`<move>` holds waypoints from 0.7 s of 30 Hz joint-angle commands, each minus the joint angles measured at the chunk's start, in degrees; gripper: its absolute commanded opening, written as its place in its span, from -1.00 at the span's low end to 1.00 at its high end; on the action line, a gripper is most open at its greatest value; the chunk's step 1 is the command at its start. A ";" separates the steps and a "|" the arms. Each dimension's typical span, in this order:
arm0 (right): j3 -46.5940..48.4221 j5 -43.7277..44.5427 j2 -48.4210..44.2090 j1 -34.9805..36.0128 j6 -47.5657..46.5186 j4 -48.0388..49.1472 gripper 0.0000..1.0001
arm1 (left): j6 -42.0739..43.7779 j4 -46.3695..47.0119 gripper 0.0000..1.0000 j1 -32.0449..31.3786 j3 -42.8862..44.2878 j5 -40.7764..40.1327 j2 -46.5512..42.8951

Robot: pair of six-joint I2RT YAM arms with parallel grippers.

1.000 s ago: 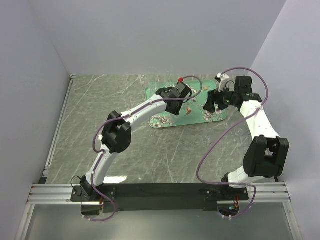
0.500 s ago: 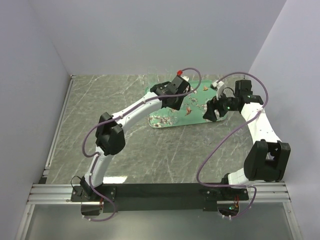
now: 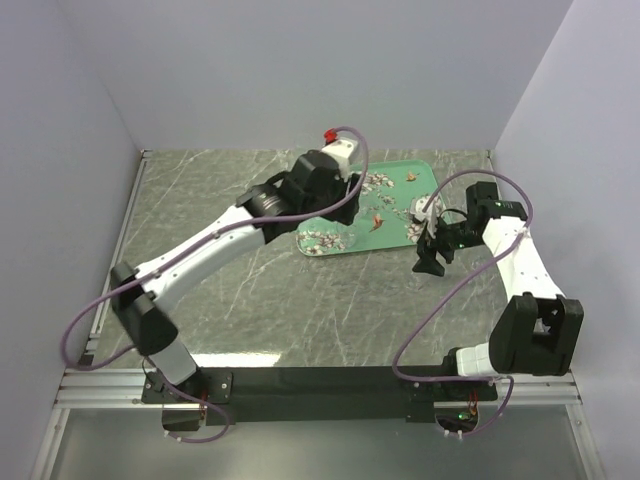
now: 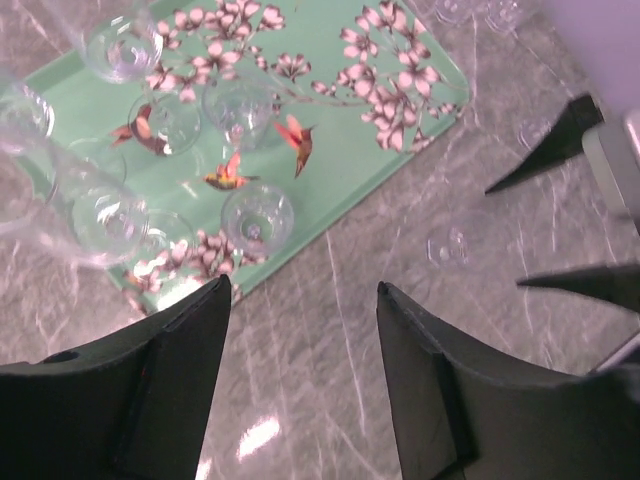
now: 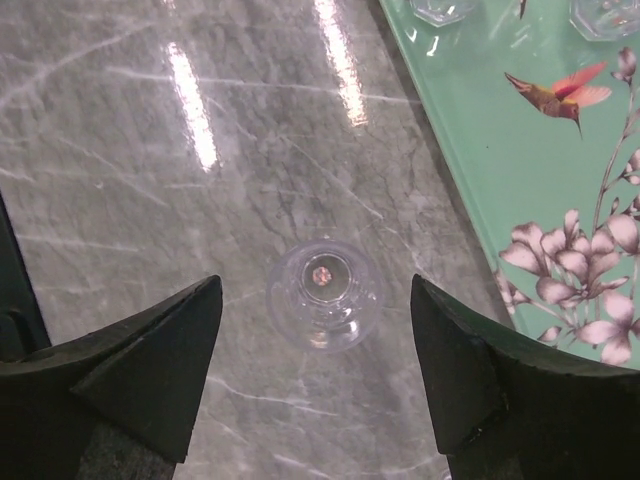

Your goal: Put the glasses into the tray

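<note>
- Marble table (image 3: 200, 190): carrying the tray, both arms working over it.
- Tray (image 4: 340, 130), teal with flowers and birds: lying flat at the far centre of the table and holding at least six upright glasses (image 4: 257, 215) clustered on its left half. Its right half is showing bare print.
- Left gripper (image 4: 300, 290): hovering above the table by the tray's edge, fingers spread and grasping nothing.
- Right gripper (image 5: 315, 290): hanging off the tray by its edge, fingers parted and empty, straddling from above the loose glass (image 5: 322, 293).
- Loose glass: standing upright on the marble, just beside the tray's edge, not in the tray.
- Change over the last second: the right gripper is coming off the tray's right edge down to the table. The left arm is drawing back, its elbow swinging out to the left.
</note>
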 commanded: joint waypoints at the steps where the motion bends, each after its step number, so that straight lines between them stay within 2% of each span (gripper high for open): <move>1: -0.59 1.59 0.99 -0.33 -5.59 -0.58 0.62 | -0.26 4.82 0.33 0.01 -6.63 0.84 -6.49; 8: -0.85 5.73 3.81 -0.32 -6.65 3.90 0.54 | -3.07 8.51 0.43 0.01 -21.39 -5.65 -21.86; 15: -3.75 7.84 5.74 -0.32 -11.39 7.94 0.47 | -5.62 6.94 0.47 0.63 -28.35 -11.46 -29.97; 21: -1.47 8.20 9.69 -0.32 -12.10 9.35 0.43 | -8.00 6.05 0.47 0.98 -32.31 -14.10 -34.72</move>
